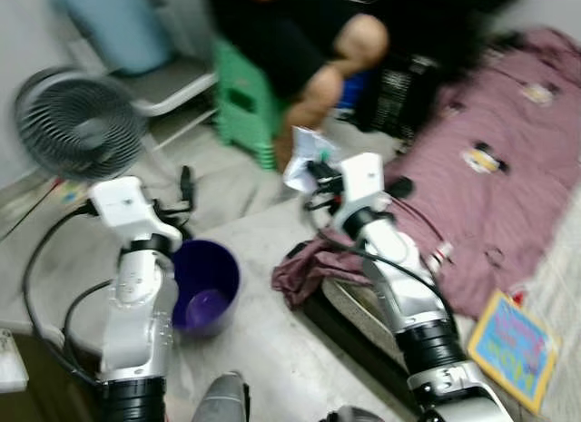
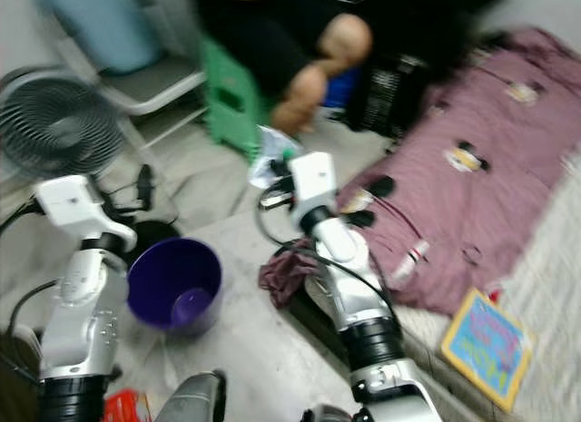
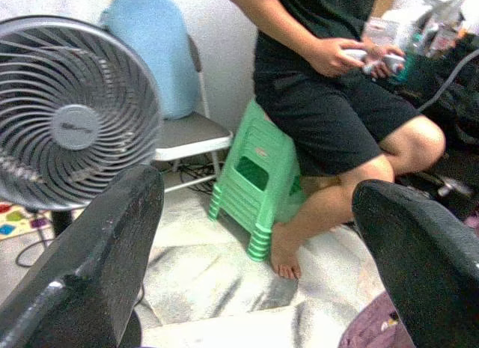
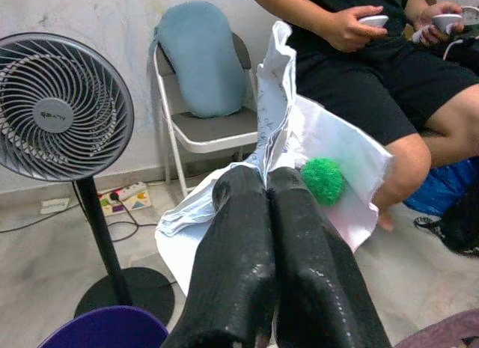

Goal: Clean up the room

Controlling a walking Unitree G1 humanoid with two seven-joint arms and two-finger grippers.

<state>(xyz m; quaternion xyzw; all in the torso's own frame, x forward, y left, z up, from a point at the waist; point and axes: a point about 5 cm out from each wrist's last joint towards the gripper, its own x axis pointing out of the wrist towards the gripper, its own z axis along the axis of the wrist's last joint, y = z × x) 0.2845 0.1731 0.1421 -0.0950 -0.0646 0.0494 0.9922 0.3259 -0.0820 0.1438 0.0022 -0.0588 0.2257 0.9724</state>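
Note:
My right gripper (image 4: 266, 179) is shut on a crumpled white wrapper (image 4: 333, 142), which carries a fuzzy green ball (image 4: 323, 180). In the left eye view the wrapper (image 1: 304, 154) is held up in front of the green stool, right of and beyond the purple bucket (image 1: 205, 286). The bucket stands on the floor between my arms and looks empty. My left gripper (image 3: 258, 187) is open with nothing between its fingers. It hovers near the bucket's far left side (image 1: 186, 191).
A person (image 1: 300, 41) sits on a green stool (image 1: 245, 104) holding controllers. A standing fan (image 1: 77, 122) and a chair with a blue cushion (image 4: 202, 63) are at the left. A maroon blanket (image 1: 508, 168), a crumpled maroon cloth (image 1: 304, 268) and a colourful book (image 1: 513, 345) lie at the right.

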